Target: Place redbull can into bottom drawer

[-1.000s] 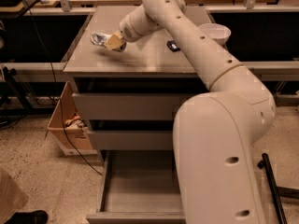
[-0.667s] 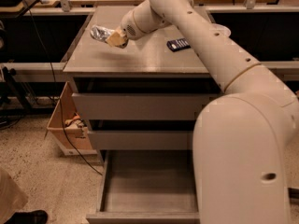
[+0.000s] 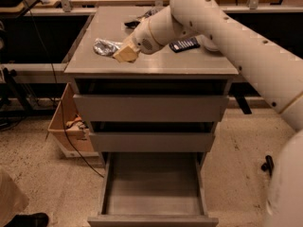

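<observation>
The redbull can [image 3: 105, 46] is a shiny silver cylinder held up by my gripper near the front left of the grey cabinet top [image 3: 189, 65]. My gripper [image 3: 126, 54], with tan fingers, reaches in from the right and is shut on the can's right end, low over the top. The bottom drawer [image 3: 152, 220] is pulled open below; its inside shows nothing in it. The two shallower drawers above it are partly out.
A flat black remote [image 3: 184, 45] lies on the cabinet top to the right of my wrist. A dark object [image 3: 132, 22] lies further back. A cardboard box [image 3: 66, 126] stands on the floor left of the cabinet. My arm crosses the right side.
My arm has shifted and more of the cabinet now shows. My gripper stays at the can near the front left of the cabinet top; the drawer stays open.
</observation>
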Motion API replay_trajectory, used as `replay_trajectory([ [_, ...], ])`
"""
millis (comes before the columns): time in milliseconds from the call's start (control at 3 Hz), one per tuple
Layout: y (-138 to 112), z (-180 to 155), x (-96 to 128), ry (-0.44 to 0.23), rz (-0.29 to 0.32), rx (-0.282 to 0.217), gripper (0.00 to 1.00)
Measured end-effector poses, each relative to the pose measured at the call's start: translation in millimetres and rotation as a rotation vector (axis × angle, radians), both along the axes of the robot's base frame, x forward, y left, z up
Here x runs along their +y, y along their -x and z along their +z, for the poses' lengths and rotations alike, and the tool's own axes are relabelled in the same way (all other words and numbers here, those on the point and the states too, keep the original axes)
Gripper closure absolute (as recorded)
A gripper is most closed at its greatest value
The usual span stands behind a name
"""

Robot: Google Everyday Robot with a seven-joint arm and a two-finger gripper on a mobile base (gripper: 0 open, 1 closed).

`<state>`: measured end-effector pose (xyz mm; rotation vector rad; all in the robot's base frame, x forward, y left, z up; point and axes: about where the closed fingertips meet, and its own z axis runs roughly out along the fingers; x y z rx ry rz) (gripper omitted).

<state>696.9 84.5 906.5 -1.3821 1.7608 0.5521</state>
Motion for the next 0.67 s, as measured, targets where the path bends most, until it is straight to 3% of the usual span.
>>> replay_trajectory([
  [333, 51.2, -10.2, -21.3, 0.028, 0.059, 0.020, 1.00],
  [667, 51.2, -10.3, -21.3, 0.028, 0.059, 0.020, 1.00],
])
